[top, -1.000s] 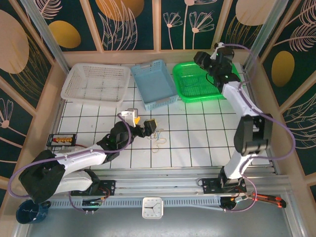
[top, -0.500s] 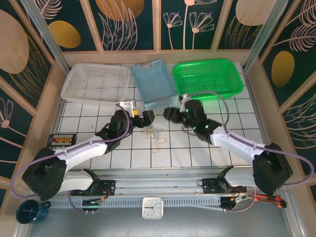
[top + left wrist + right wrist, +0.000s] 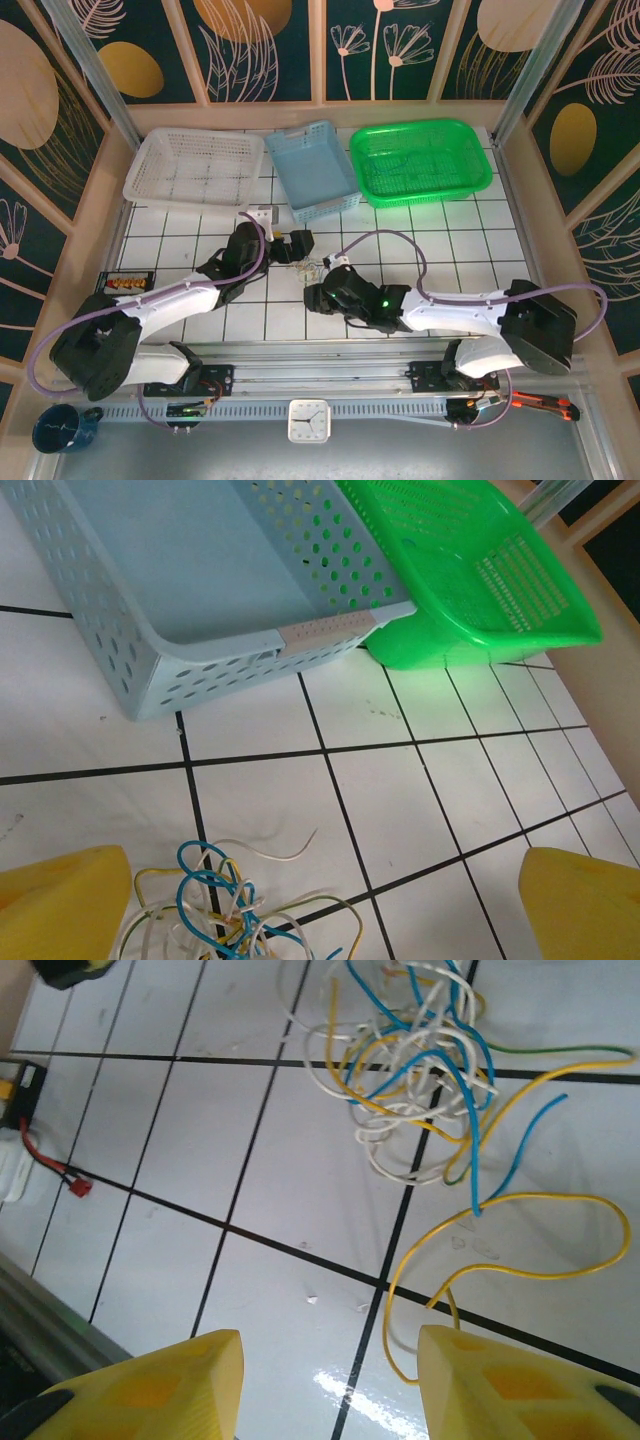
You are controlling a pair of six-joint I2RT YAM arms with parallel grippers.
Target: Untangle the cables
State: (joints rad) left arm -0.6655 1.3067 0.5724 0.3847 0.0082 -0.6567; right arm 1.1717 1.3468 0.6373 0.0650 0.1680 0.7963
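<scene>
The cables lie on the white tiled table as a small tangle of thin blue, yellow and white wires. My left gripper hovers just behind and left of them. In the left wrist view it stands open, and the cables lie low between its yellow fingers, nearer the left one. My right gripper sits just in front of the bundle. It is open too, with the tangle ahead and a loose yellow loop reaching its right finger.
At the back stand a white basket, a light blue basket and a green basket. A black terminal strip with a thin red wire sits at the table's left edge.
My right arm has swung from the green basket down to the table's middle, stopping in front of the cables. The left gripper has edged back, just behind the bundle.
</scene>
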